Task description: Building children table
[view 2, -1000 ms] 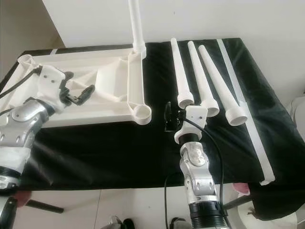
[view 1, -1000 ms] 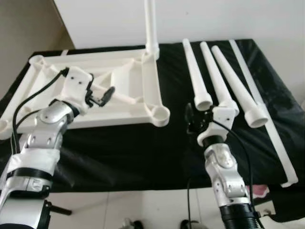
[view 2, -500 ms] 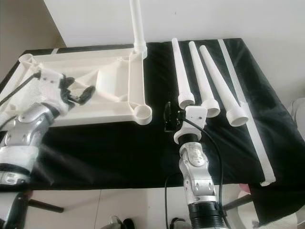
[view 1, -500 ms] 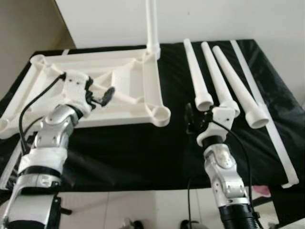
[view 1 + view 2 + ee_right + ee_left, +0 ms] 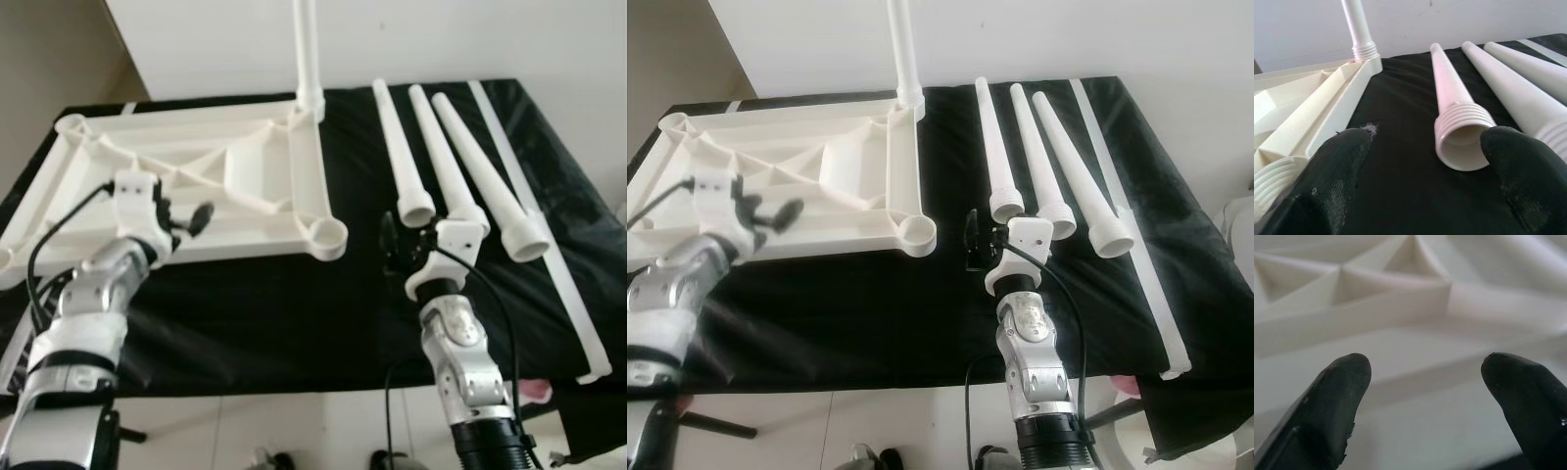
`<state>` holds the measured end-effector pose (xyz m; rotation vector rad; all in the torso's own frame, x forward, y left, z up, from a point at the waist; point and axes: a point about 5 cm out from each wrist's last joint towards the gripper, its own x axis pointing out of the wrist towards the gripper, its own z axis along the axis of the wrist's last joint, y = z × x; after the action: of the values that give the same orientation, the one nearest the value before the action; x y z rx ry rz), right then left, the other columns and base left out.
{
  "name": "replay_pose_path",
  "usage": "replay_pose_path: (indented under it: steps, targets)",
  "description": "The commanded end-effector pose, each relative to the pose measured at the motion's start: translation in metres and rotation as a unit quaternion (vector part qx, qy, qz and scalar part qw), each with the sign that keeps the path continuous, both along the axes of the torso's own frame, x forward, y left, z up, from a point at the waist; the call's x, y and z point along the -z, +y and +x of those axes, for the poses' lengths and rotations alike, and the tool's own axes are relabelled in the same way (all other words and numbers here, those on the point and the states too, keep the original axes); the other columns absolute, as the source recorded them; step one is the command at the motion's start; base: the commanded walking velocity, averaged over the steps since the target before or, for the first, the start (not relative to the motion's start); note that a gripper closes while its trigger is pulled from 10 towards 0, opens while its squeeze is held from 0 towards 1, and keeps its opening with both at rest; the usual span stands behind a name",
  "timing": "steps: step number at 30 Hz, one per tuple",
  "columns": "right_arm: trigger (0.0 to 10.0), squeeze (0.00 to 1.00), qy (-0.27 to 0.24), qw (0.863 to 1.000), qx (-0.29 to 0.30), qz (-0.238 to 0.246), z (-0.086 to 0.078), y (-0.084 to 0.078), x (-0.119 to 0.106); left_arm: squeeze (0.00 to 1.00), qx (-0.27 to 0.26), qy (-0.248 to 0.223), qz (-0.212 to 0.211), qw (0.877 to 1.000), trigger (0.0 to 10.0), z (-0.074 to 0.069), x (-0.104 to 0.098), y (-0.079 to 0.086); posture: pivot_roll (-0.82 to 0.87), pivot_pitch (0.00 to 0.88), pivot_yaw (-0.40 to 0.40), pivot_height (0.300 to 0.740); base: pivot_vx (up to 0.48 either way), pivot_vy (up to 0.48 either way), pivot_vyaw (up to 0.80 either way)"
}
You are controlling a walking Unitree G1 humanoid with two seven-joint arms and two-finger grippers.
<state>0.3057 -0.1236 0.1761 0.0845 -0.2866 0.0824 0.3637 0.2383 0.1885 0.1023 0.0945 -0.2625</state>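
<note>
The white table top [image 5: 118,166] lies upside down on the black cloth, ribs showing. One leg [image 5: 308,49] stands screwed into its far right corner. The near right socket [image 5: 329,233] is bare. Three loose white legs [image 5: 400,147] [image 5: 443,152] [image 5: 488,166] lie side by side to the right, threaded ends toward me. My left gripper [image 5: 186,220] is open over the top's near rim; its wrist view has the ribs [image 5: 1391,298] beyond its fingertips [image 5: 1337,401]. My right gripper [image 5: 404,240] is open just short of the leftmost leg's threaded mouth [image 5: 1462,134].
A long white strip [image 5: 549,245] lies along the cloth's right side, its end at the front right corner. The black cloth [image 5: 294,313] reaches the table's near edge, with pale floor tiles below. A white wall stands close behind the table.
My left arm has come down and a little to the left, its gripper still over the table top. The right arm has not moved.
</note>
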Motion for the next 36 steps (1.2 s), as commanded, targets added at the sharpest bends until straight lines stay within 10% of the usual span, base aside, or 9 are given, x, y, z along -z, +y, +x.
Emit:
replay_pose_path:
  steps: [1,12,36]
  targets:
    - [10.0,0.0,0.005,1.0,-0.01,-0.001,-0.002,0.003,0.003,0.0,0.134,0.023,0.017,0.991,10.0,-0.01,0.001,-0.005,-0.09,0.162,0.06,0.74,0.0,0.0,0.0]
    - [10.0,0.0,0.006,1.0,-0.008,-0.002,0.0,0.002,0.003,0.0,0.24,0.059,0.004,0.969,10.0,-0.025,-0.002,0.007,-0.09,0.165,0.068,0.74,0.0,0.0,0.0]
    - [10.0,0.0,0.002,1.0,0.004,0.0,-0.001,-0.002,0.002,0.0,0.181,0.209,0.092,0.957,10.0,-0.015,0.039,0.022,-0.1,0.173,0.091,0.74,0.0,0.0,0.0]
